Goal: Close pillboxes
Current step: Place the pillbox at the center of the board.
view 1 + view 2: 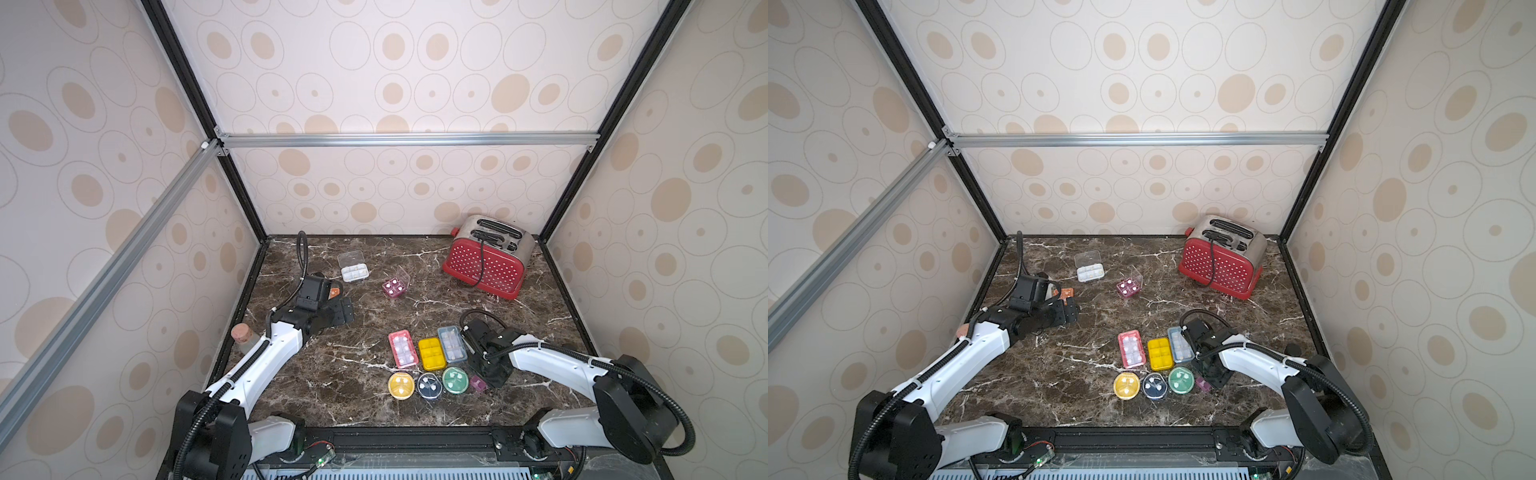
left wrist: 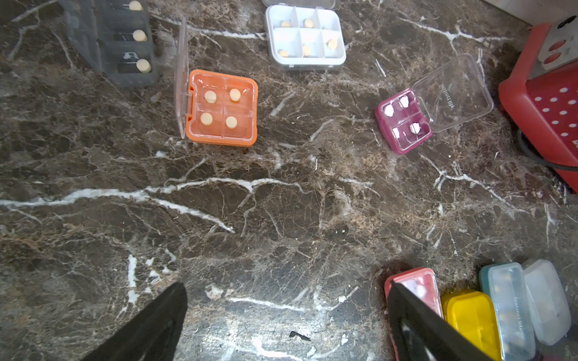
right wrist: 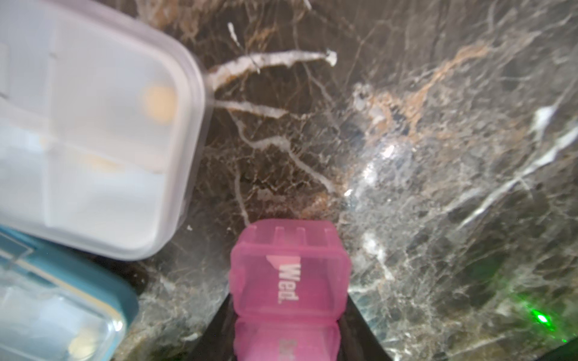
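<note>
Far left, at the table's (image 1: 332, 386) edge, a cork-stoppered jar (image 1: 243, 336) stands beside the left arm. Right of it, the left hand (image 2: 286, 286) hovers over bare marble with its fingers spread wide, gripping nothing. Beyond it lies an orange pillbox (image 2: 222, 107) with its clear lid standing upright, a smoky grey pillbox (image 2: 125, 43) just beside it. Further right, towards the far side, a white pillbox (image 1: 354, 272) and a magenta pillbox (image 1: 394, 286) both lie with lids open. Nearer, right of centre, a tight cluster sits with lids down: a red pillbox (image 1: 402, 349), a yellow pillbox (image 1: 431, 353) and a blue pillbox (image 1: 452, 344) in a row, then a round yellow pillbox (image 1: 401, 385), a round navy pillbox (image 1: 429, 386) and a round green pillbox (image 1: 455, 379). At the cluster's right end, the right hand (image 3: 288, 306) pinches a small pink pillbox (image 3: 289, 268) marked "Wed", near a frosted white pillbox (image 3: 93, 125). A red toaster (image 1: 486, 266) stands far right.
</note>
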